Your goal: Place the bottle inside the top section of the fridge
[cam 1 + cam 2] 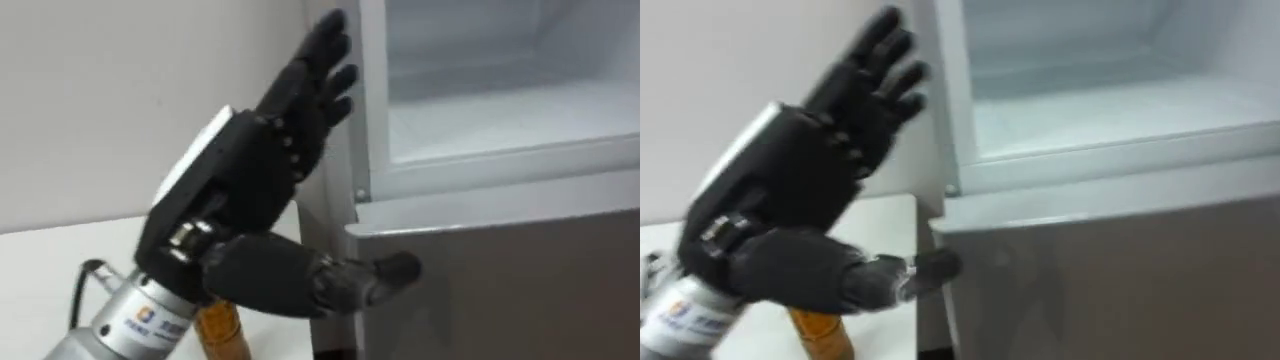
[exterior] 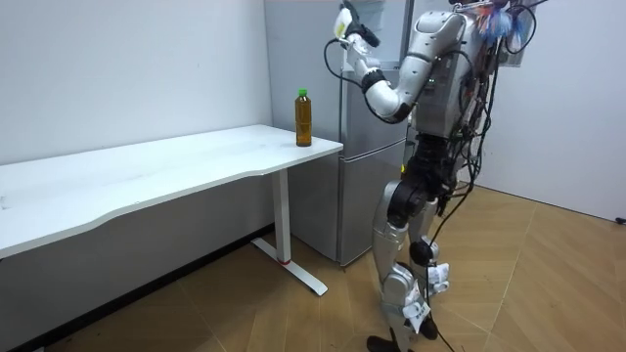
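The amber bottle [image 2: 303, 117] with a green cap stands upright on the corner of the white table [image 2: 176, 166] nearest the fridge; its lower part [image 1: 220, 332] shows under my wrist. My left hand [image 1: 250, 170] is raised with straight, spread fingers beside the left edge of the upper fridge compartment [image 1: 500, 110]. Its fingertips reach up along the frame and its thumb points toward the grey lower door [image 1: 500, 290]. It holds nothing. The upper compartment stands open, white inside.
I stand upright in front of the grey fridge [image 2: 367, 176], which is against the wall next to the table's end. A white wall [image 1: 120, 90] lies behind the table. Wooden floor [image 2: 548, 284] stretches out behind me.
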You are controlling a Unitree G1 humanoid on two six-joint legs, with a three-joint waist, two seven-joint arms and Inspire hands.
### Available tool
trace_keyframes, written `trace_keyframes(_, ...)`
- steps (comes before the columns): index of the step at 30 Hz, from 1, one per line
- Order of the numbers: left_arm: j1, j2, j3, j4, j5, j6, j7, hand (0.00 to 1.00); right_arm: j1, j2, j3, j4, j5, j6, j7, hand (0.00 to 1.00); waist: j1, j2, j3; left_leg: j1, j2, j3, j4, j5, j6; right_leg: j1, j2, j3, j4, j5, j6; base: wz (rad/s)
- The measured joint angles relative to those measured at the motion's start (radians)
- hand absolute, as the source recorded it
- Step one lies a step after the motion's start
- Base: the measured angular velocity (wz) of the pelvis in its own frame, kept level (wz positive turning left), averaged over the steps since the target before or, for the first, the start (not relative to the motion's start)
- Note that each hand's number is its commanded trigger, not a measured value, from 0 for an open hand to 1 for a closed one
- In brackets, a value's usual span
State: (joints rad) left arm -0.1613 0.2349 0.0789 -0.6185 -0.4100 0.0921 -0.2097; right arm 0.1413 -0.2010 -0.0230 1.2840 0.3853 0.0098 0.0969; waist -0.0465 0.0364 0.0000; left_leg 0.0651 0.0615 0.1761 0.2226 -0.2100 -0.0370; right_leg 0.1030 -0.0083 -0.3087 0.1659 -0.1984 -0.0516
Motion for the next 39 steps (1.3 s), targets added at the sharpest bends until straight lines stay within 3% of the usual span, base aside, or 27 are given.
trace_keyframes(5, 0.079, -0.012, 0.198, -0.010, 0.076, -0.085, 0.098, 0.00, 0.020, 0.012, -0.023, 0.001, 0.003, -0.040, -0.007, 0.00, 0.048, 0.006, -0.0033, 0.000, -0.014, -0.048, 0.001, 0.001, 0.001, 0.038, -0.009, -0.052, -0.018, -0.004, 0.008, 0.29)
trace_keyframes(7, 0.122, -0.023, 0.258, -0.016, 0.076, -0.109, 0.145, 0.00, 0.026, 0.016, -0.037, 0.002, 0.003, -0.050, -0.009, 0.00, 0.070, 0.014, -0.0073, -0.012, -0.021, -0.066, 0.008, 0.001, 0.002, 0.046, -0.011, -0.068, -0.028, -0.006, 0.012, 0.33)
trace_keyframes(10, 0.170, -0.027, 0.337, -0.021, 0.086, -0.146, 0.229, 0.00, 0.037, 0.026, -0.042, -0.001, 0.002, -0.056, -0.011, 0.00, 0.099, 0.013, -0.0067, -0.024, -0.031, -0.106, 0.011, 0.002, 0.004, 0.044, -0.015, -0.105, -0.032, -0.012, 0.017, 0.40)
trace_keyframes(11, 0.196, -0.032, 0.369, -0.021, 0.101, -0.149, 0.254, 0.00, 0.047, 0.027, -0.048, -0.007, 0.002, -0.063, -0.011, 0.00, 0.109, 0.007, -0.0028, -0.025, -0.038, -0.126, 0.011, 0.004, 0.007, 0.049, -0.019, -0.115, -0.032, -0.016, 0.021, 0.36)
trace_keyframes(14, 0.265, -0.066, 0.428, -0.013, 0.111, -0.159, 0.313, 0.00, 0.067, 0.031, -0.069, -0.013, 0.001, -0.065, -0.022, 0.00, 0.138, 0.019, -0.0084, -0.026, -0.049, -0.146, 0.013, 0.004, 0.007, 0.059, -0.027, -0.137, -0.032, -0.025, 0.029, 0.30)
trace_keyframes(15, 0.288, -0.078, 0.438, -0.006, 0.110, -0.159, 0.337, 0.00, 0.068, 0.032, -0.072, -0.014, 0.001, -0.064, -0.026, 0.00, 0.141, 0.014, -0.0052, -0.034, -0.055, -0.160, 0.015, 0.005, 0.009, 0.059, -0.030, -0.153, -0.031, -0.027, 0.032, 0.37)
trace_keyframes(16, 0.296, -0.084, 0.443, -0.002, 0.110, -0.159, 0.347, 0.00, 0.068, 0.032, -0.075, -0.015, 0.002, -0.064, -0.029, 0.00, 0.141, 0.021, -0.0077, -0.038, -0.057, -0.168, 0.017, 0.005, 0.009, 0.059, -0.032, -0.163, -0.031, -0.028, 0.033, 0.35)
trace_keyframes(19, 0.338, -0.093, 0.469, 0.051, 0.109, -0.162, 0.374, 0.00, 0.077, 0.035, -0.077, -0.032, 0.004, -0.060, -0.042, 0.00, 0.170, 0.017, -0.0030, -0.042, -0.062, -0.185, 0.015, 0.006, 0.011, 0.064, -0.035, -0.173, -0.031, -0.029, 0.036, 0.13)
trace_keyframes(23, 0.438, -0.145, 0.468, 0.144, 0.107, -0.166, 0.444, 0.00, 0.087, 0.041, -0.078, -0.045, 0.012, -0.051, -0.066, 0.00, 0.171, 0.018, -0.0033, -0.038, -0.076, -0.209, 0.017, 0.007, 0.013, 0.077, -0.045, -0.204, -0.028, -0.041, 0.045, 0.22)
trace_keyframes(30, 0.518, -0.151, 0.461, 0.400, 0.085, -0.164, 0.503, 0.00, 0.117, 0.042, -0.080, -0.090, 0.009, -0.031, -0.072, 0.00, 0.184, -0.002, -0.0031, -0.050, -0.096, -0.269, 0.017, 0.011, 0.019, 0.089, -0.056, -0.264, -0.030, -0.050, 0.055, 0.25)
trace_keyframes(33, 0.565, -0.162, 0.432, 0.565, 0.051, -0.178, 0.514, 0.00, 0.131, 0.042, -0.080, -0.107, 0.006, -0.029, -0.071, 0.00, 0.195, -0.007, -0.0056, -0.047, -0.102, -0.270, 0.018, 0.011, 0.020, 0.093, -0.062, -0.268, -0.027, -0.053, 0.060, 0.05)
trace_keyframes(35, 0.580, -0.187, 0.418, 0.710, 0.038, -0.171, 0.523, 0.00, 0.129, 0.048, -0.092, -0.115, -0.008, -0.030, -0.068, 0.00, 0.192, -0.015, -0.0061, -0.042, -0.106, -0.285, 0.015, 0.011, 0.020, 0.098, -0.064, -0.271, -0.023, -0.054, 0.062, 0.10)
trace_keyframes(39, 0.585, -0.188, 0.378, 0.980, 0.011, -0.172, 0.524, 0.00, 0.132, 0.049, -0.108, -0.130, -0.041, -0.031, -0.049, 0.00, 0.193, -0.018, -0.0055, -0.025, -0.105, -0.270, 0.016, 0.007, 0.026, 0.108, -0.067, -0.253, -0.015, -0.063, 0.065, -0.05)
